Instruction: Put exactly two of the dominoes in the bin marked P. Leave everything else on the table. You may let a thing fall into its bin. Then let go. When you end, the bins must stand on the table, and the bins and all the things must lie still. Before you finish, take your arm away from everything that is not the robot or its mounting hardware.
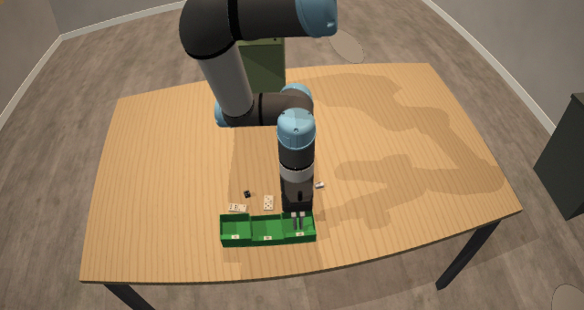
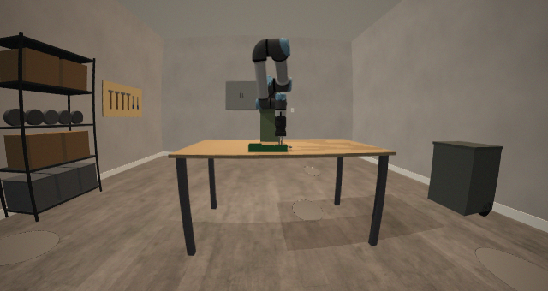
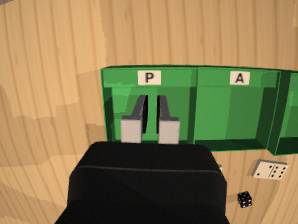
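Pincer [image 3: 150, 120] points straight down over bin P [image 3: 149, 78], fingers nearly closed, gripping nothing visible.

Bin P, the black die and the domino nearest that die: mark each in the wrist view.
Bin P [image 3: 115, 99]: wrist view, its left wall.
Black die [image 3: 245, 197]: wrist view, its top face.
Domino [image 3: 270, 171]: wrist view, its spotted face.

The wooden table [image 1: 411, 118] carries green bins [image 1: 267, 230], two dominoes [image 1: 268, 202], a black die [image 1: 246, 193].

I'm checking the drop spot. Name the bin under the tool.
The bin marked P, at the end of the green row: the tool hangs over it, not over bin A beside it.
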`<action>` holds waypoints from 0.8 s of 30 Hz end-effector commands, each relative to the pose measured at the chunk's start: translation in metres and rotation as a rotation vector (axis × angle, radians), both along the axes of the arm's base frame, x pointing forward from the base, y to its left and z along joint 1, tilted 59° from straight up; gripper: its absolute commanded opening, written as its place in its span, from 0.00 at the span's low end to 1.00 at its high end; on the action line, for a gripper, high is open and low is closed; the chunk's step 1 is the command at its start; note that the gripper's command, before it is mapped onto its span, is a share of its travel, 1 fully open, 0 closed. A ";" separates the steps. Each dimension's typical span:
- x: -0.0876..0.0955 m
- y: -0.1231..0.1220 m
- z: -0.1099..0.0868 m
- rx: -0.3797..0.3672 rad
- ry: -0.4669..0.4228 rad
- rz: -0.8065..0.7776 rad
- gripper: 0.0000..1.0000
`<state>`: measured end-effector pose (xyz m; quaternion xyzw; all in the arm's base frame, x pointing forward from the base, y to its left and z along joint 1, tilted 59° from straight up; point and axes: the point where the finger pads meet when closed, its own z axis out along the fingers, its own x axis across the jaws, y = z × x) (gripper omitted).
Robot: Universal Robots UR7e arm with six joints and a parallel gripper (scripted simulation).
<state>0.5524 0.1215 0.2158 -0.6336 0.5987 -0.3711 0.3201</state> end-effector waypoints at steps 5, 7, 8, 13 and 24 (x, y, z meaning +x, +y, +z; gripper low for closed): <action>-0.012 0.002 0.006 0.000 0.001 0.002 0.31; -0.014 0.002 0.007 0.000 0.001 0.002 0.31; -0.014 0.002 0.007 0.000 0.001 0.002 0.31; -0.024 0.002 0.013 0.000 0.001 0.002 0.31; -0.039 0.002 0.022 0.000 0.001 0.001 0.31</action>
